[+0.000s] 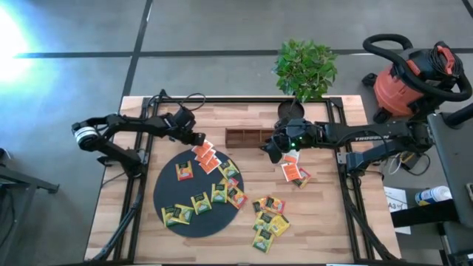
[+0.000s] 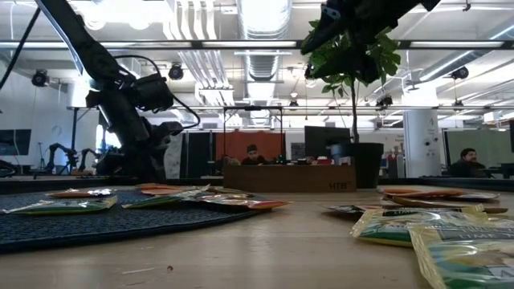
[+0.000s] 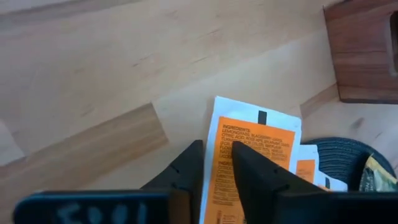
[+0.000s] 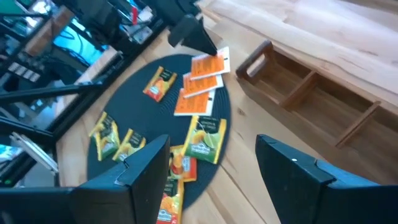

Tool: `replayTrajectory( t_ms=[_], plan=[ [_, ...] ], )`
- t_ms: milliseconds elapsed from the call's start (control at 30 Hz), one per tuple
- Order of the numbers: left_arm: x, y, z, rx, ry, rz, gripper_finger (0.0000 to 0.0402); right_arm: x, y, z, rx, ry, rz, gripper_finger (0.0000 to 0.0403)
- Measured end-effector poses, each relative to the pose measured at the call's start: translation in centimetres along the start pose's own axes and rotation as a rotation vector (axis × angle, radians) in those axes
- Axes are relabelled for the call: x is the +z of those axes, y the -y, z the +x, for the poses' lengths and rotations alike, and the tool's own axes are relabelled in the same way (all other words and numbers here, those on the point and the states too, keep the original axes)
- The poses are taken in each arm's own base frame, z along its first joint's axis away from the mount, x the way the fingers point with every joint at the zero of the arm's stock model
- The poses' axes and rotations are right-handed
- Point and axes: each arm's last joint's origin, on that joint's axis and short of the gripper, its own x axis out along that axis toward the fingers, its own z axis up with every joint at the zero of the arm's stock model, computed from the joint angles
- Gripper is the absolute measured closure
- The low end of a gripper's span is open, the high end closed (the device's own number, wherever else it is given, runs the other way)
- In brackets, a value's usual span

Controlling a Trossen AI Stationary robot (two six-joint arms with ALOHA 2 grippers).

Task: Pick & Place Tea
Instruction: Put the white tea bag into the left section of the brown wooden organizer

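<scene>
Left gripper (image 1: 198,140) sits at the far rim of the black mat (image 1: 168,198), fingers (image 3: 186,171) narrowed around the edge of a white-and-orange sachet (image 3: 252,146); a firm grip cannot be confirmed. More orange sachets (image 1: 209,159) lie just beside it on the mat, with yellow and green ones (image 1: 201,202) nearer the front rim. Wooden box (image 1: 249,137) sits between the arms. Right gripper (image 1: 270,151) hovers wide apart, empty. Loose sachets (image 1: 267,220) lie on the table (image 1: 325,229) to the right of the mat.
</scene>
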Motion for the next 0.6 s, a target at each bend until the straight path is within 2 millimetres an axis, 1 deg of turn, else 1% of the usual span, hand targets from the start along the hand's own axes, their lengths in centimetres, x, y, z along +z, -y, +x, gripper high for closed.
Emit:
replayTrajectory(
  t_ms=[100, 267, 467, 533, 600],
  plan=[
    [0.0, 0.0, 0.2, 0.001, 0.000, 0.014, 0.0354, 0.1, -0.3, 1.1, -0.001, -0.001, -0.001, 0.0168],
    [0.0, 0.1, 0.2, -0.006, 0.007, 0.043, 0.0393, 0.2, -0.7, 3.4, -0.019, -0.053, -0.029, 0.0168],
    [-0.1, 0.4, -0.4, -0.050, -0.003, 0.063, 0.0401, 1.3, -2.2, 5.8, 0.006, -0.074, -0.096, 0.0168],
    [-0.2, 0.5, -0.6, -0.058, -0.009, 0.066, 0.0401, 1.8, -2.7, 6.9, 0.023, -0.097, -0.104, 0.0168],
    [-0.1, 0.5, -0.8, -0.060, -0.001, 0.070, 0.0401, 2.2, -2.9, 8.3, 0.053, -0.136, -0.066, 0.0168]
  ],
)
